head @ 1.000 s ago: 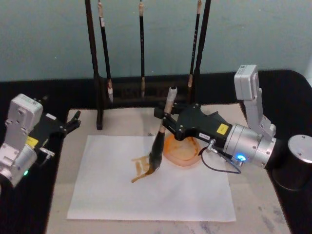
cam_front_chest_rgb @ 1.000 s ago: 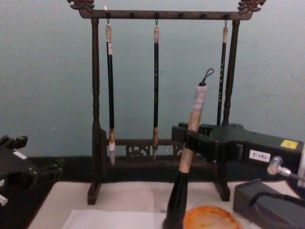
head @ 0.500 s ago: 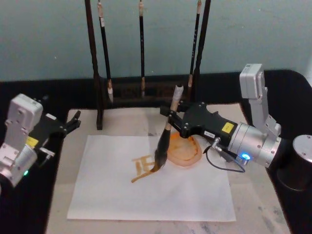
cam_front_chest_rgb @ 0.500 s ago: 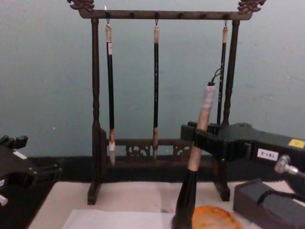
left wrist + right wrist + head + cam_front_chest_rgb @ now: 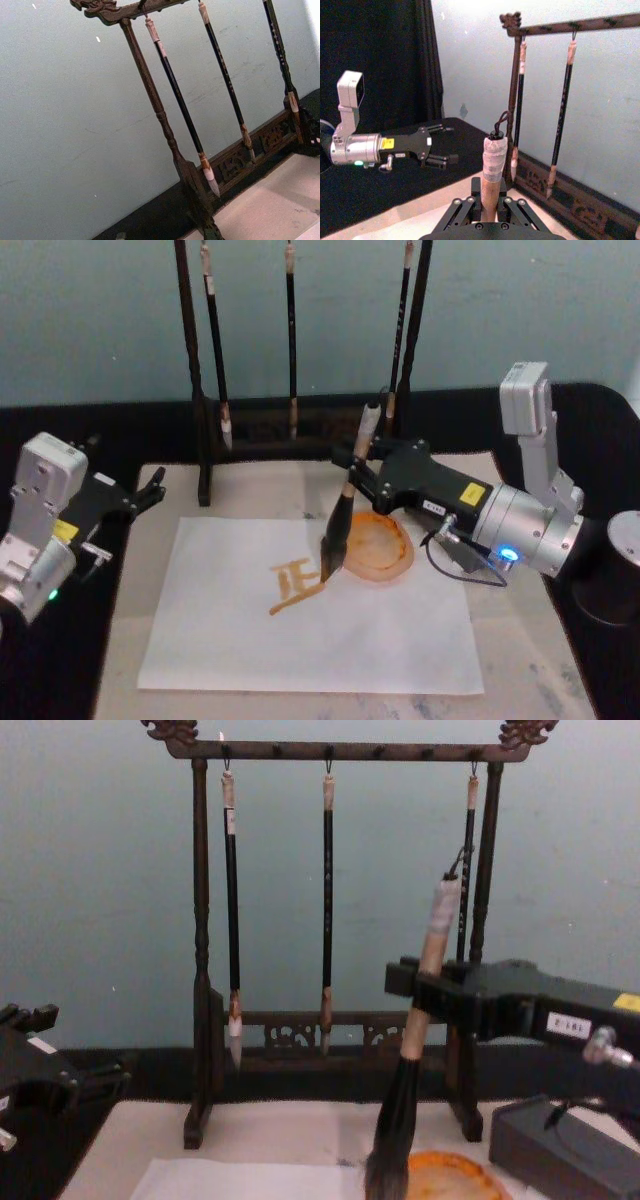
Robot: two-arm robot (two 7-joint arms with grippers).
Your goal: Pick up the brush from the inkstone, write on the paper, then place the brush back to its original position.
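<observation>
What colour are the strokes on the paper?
Orange-brown strokes on the white paper, clearest in the head view.

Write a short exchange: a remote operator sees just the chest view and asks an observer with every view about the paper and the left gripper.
Operator: In my chest view the right gripper holds the brush, bristles down by the dish. I see just an edge of the paper. Is anything written on it?
Observer: Yes. The head view shows brown strokes on the paper, just left of the dish.
Operator: Is the left gripper over the paper?
Observer: No. In the head view it is open beside the far left corner of the mat, clear of the paper.
</observation>
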